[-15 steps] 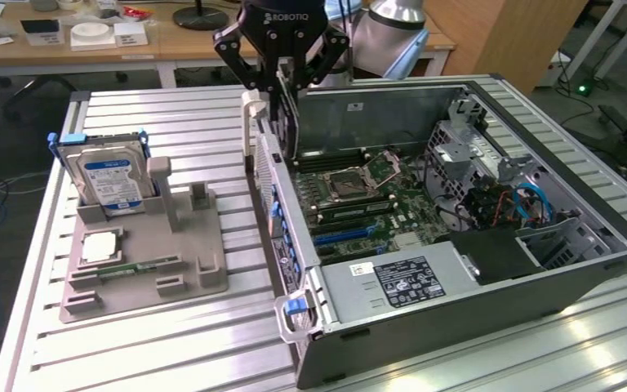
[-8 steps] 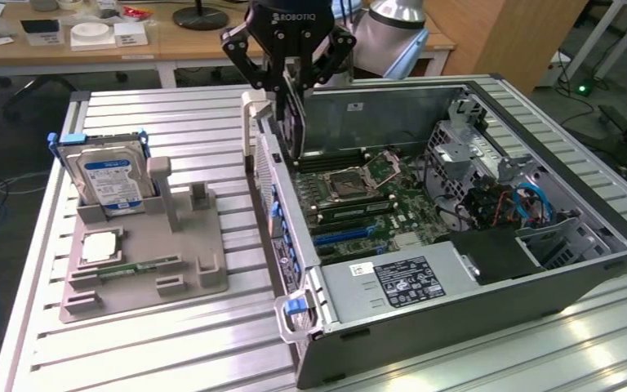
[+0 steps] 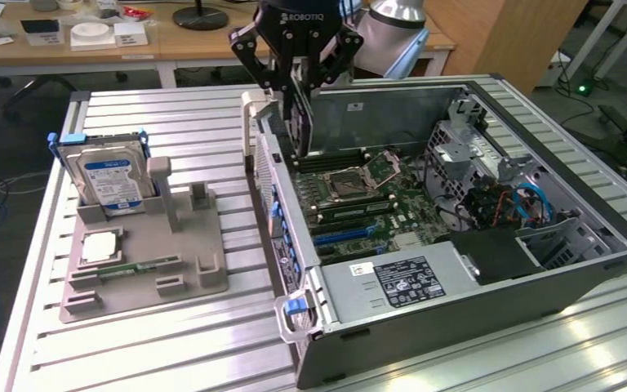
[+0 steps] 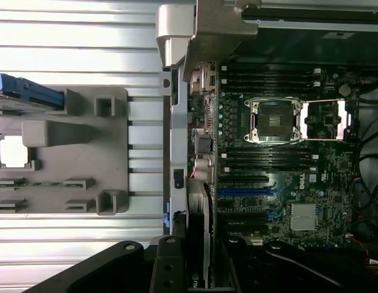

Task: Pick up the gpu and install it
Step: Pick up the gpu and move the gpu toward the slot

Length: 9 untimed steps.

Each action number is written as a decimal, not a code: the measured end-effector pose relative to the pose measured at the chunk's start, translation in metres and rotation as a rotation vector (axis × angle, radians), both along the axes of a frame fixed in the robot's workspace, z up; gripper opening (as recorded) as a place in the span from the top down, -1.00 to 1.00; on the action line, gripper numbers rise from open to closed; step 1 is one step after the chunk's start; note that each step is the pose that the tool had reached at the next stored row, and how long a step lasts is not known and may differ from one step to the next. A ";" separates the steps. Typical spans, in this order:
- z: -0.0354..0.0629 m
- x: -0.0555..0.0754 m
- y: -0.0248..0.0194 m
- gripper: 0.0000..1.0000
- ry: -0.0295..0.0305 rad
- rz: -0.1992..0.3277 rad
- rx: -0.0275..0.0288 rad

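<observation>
Pincer (image 3: pixel 295 82) clamped on the gpu (image 3: pixel 298 126) above the case (image 3: pixel 509 298), and I want the card plumb, its edge squared over the blue slot (image 4: pixel 250 191) before lowering.

Printed in pale capitals across the black body of the gripper (image 3: pixel 298 82), in the exterior view: "ROBOTIQ". Marked in small white letters, turned sideways, on the green motherboard (image 4: pixel 280 174), in the wrist view: what looks like "DELL". Stuck on the grey power supply (image 3: pixel 349 300): 2 black-and-white labels (image 3: pixel 405 278), print too fine to read. Stuck on the silver hard drive (image 3: pixel 95 153): 1 blue label (image 3: pixel 114 184), also unreadable.
</observation>
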<state>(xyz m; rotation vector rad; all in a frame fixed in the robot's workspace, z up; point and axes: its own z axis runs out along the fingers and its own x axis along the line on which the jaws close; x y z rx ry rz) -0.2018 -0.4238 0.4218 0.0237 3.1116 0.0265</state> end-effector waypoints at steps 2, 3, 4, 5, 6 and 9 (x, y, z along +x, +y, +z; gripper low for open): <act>0.0000 0.002 0.0000 0.46 0.0000 0.000 -0.0001; 0.0000 0.003 0.0000 0.46 0.0000 0.000 0.0000; 0.0000 0.004 0.0000 0.46 0.0000 0.000 0.0000; -0.0001 0.005 0.0000 0.46 -0.0001 0.000 0.0001; 0.0000 0.006 0.0000 0.46 0.0000 0.000 0.0000; 0.0000 0.010 0.0000 0.46 0.0000 0.000 -0.0001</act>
